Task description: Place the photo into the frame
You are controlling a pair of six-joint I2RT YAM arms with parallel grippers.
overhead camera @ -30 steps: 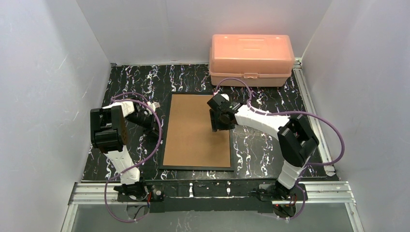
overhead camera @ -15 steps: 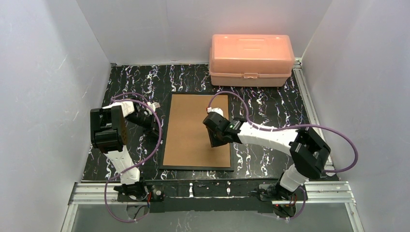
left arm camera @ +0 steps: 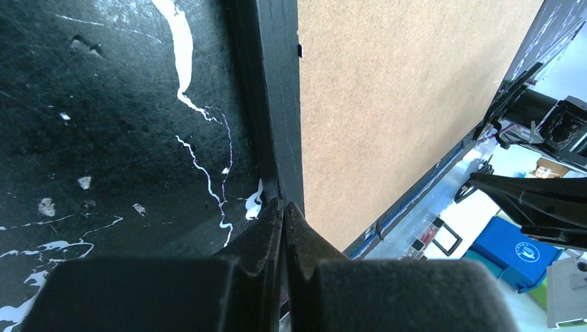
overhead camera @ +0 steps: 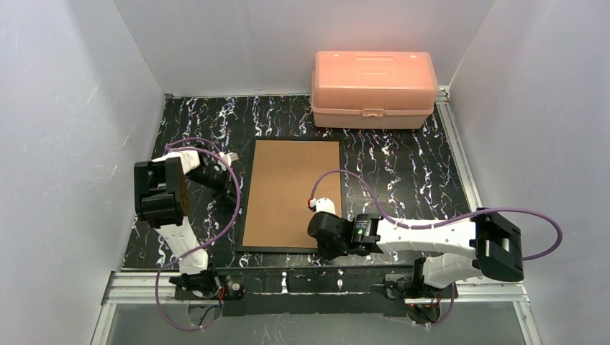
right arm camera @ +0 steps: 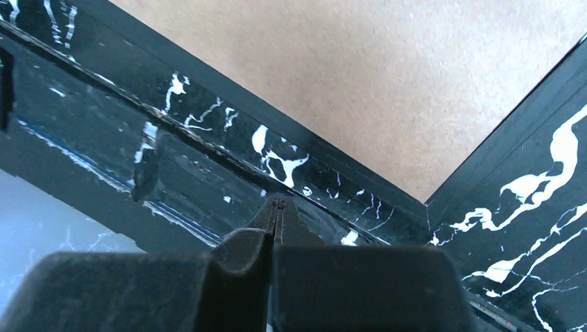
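Note:
The frame [overhead camera: 288,187] lies face down on the black marbled table, its brown fibreboard back up inside a thin black border. The photo is hidden. My left gripper [overhead camera: 236,192] is shut with nothing in it. In the left wrist view its tips [left arm camera: 284,204] rest at the frame's [left arm camera: 394,104] left border. My right gripper [overhead camera: 327,253] is shut and empty, low at the frame's near right corner. In the right wrist view its tips [right arm camera: 277,203] hover over the table just in front of the frame's [right arm camera: 387,76] front border.
A closed pink plastic box [overhead camera: 374,88] stands at the back right of the table. White walls close in the left, back and right sides. A metal rail [overhead camera: 316,284] runs along the near edge by the arm bases.
My right arm has swung from the frame's right edge near the middle down to its near right corner, and its jaws have closed. The left arm has stayed still.

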